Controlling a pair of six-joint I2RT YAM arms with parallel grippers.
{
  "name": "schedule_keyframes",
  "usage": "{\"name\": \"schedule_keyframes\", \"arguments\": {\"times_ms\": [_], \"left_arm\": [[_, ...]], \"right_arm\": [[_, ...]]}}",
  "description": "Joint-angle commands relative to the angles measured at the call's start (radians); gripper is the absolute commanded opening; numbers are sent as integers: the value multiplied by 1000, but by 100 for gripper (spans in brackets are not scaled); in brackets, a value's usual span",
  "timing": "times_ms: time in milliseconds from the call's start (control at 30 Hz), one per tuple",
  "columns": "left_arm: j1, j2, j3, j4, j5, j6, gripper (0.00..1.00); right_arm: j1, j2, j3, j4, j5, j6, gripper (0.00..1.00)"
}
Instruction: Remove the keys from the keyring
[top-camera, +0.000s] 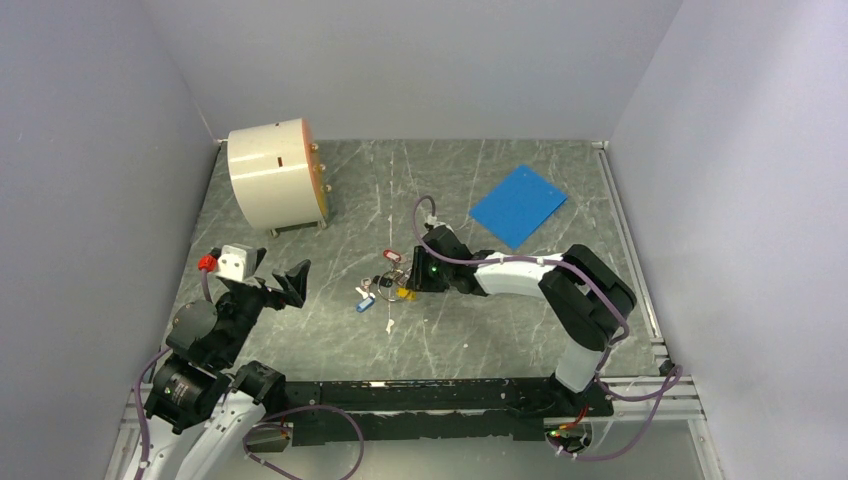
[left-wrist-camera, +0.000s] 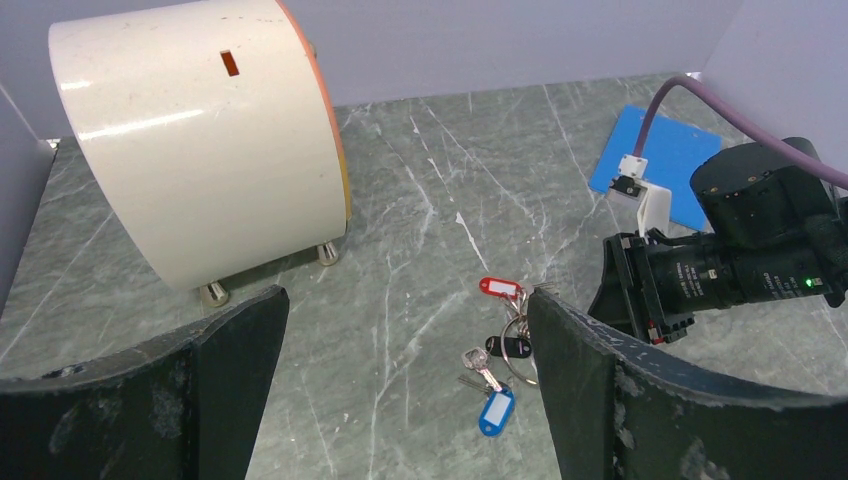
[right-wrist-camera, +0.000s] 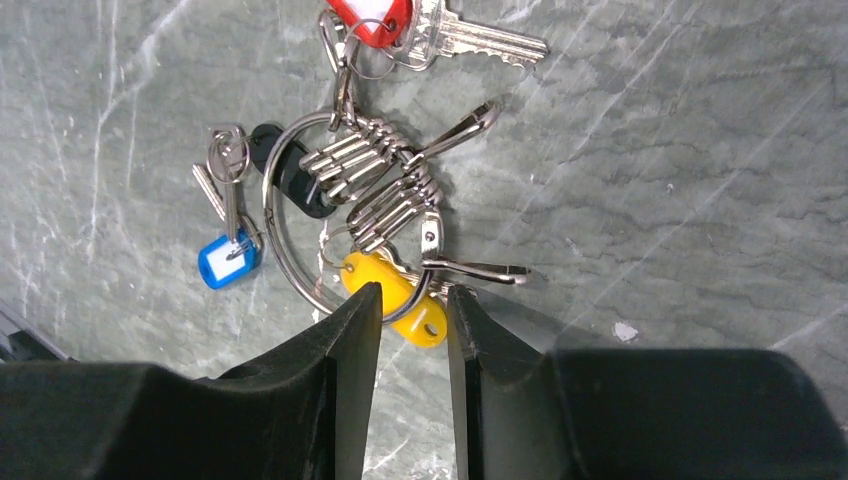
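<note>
Spread wide, the left end effector (left-wrist-camera: 405, 300) hovers left of the keyring (right-wrist-camera: 270, 225), which lies flat mid-way across the table (top-camera: 450, 330), its red-tagged key (right-wrist-camera: 470, 38) pointing right in the right wrist view. The right end effector (right-wrist-camera: 413, 292) sets narrowly parted fingers astride the slanting yellow tag (right-wrist-camera: 360, 272); whether they pinch it cannot be told.

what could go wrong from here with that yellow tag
The right jaws straddle the yellow tag, with the keyring and a clip crowded against it; closing may pinch those too. The left jaws stand open, away from the keyring, so a pull could drag everything along.
</note>
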Motion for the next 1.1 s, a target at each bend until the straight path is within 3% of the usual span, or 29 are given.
{"name": "schedule_keyframes", "arguments": {"times_ms": [0,233,367,533,700,833,1067], "left_arm": [[5,8,32,11,19,15,95],[4,11,31,11,19,15,95],[4,10,31,11,18,15,95],[6,12,31,12,19,15,95],[6,11,30,13,23,15,95],[6,13,29,16,25,15,95],[6,11,29,15,27,15,95]], "right_arm": [[-6,8,2,67,-7,29,34],[-7,71,39,10,29,29,31],[-7,80,59,-115,112,-5,14],[-52,26,17,-220,186,-45,0],[-179,-90,-105,-261,172,-106,0],[-206,-182,-127,-314,203,-198,1],[-195,-267,-55,-379,182,-314,24]]}}
